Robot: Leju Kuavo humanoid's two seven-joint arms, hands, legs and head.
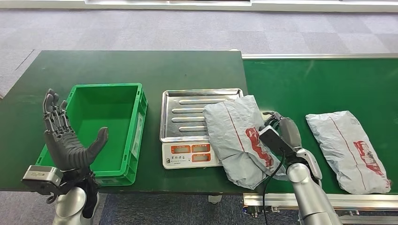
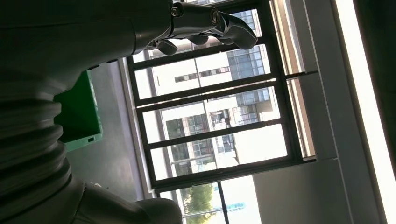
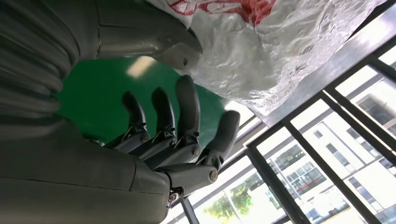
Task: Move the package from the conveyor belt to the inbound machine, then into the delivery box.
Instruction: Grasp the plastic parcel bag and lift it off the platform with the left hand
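right robot hand (image 1: 277,126) fingers beside package (image 1: 237,138), scale (image 1: 190,154) readout illegible

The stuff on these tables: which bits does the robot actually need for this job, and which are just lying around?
In use:
- grey package, beside the right hand, partly on the scale
- scale
- green crate
- conveyor belt
- left hand, open

Lying about:
- second grey package, further along the belt

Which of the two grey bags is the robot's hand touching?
The grey bag lying partly on the scale, beside the right hand. The other grey bag lies alone on the green belt, untouched.
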